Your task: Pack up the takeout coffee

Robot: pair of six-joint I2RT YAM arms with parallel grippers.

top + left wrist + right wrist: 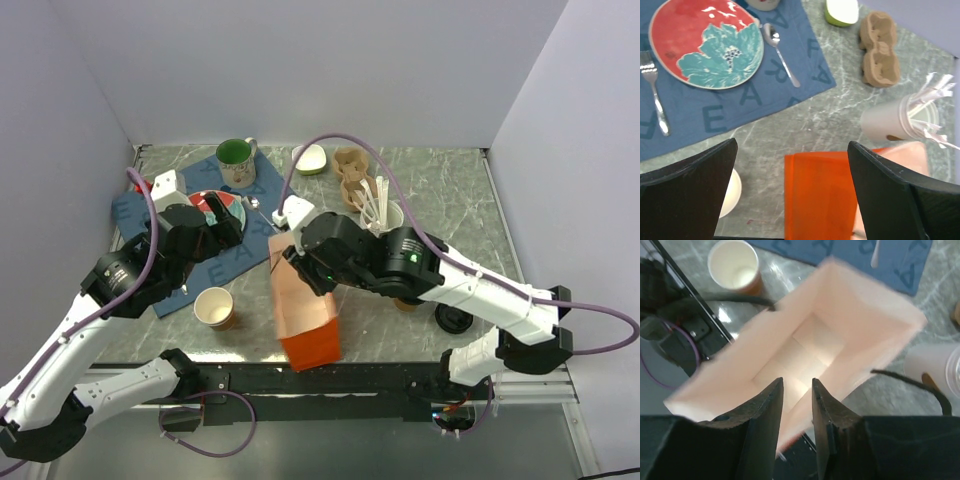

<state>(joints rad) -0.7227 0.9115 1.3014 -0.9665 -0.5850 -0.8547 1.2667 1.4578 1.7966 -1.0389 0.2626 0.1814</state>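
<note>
1. At the left of the tabletop [440, 190] lies a blue placemat [715, 110]. On it are a red plate with a teal flower [705, 42], a fork [655, 95] on the plate's left and a spoon [782, 55] on its right. A green mug [236, 158] stands at the mat's far edge.
2. The left gripper [792, 147] hangs above the mat, over the plate. Its jaws stand wide apart with nothing between them.
3. A lidless tan cup [214, 307] stands upright at the mat's near corner, just left of the orange bag [305, 320].
4. The bag sits in the middle near the front edge, tilted, its mouth open. The right wrist view looks down its pale inside to the folded bottom.
5. The right gripper [797, 385] is at the bag's rim. Its jaws are drawn close with a slim gap between them; whether they pinch the paper I cannot tell.
6. Farther back stand a small green-and-white bowl [310, 158], a cardboard cup carrier [352, 172] and a white cup of stirrers [385, 212].
7. The takeout coffee [405, 302] is right of the bag, mostly hidden under the right forearm, with only a brown sliver showing. A round black piece [455, 319] lies just right of it. That piece is not joined to the cup.
</note>
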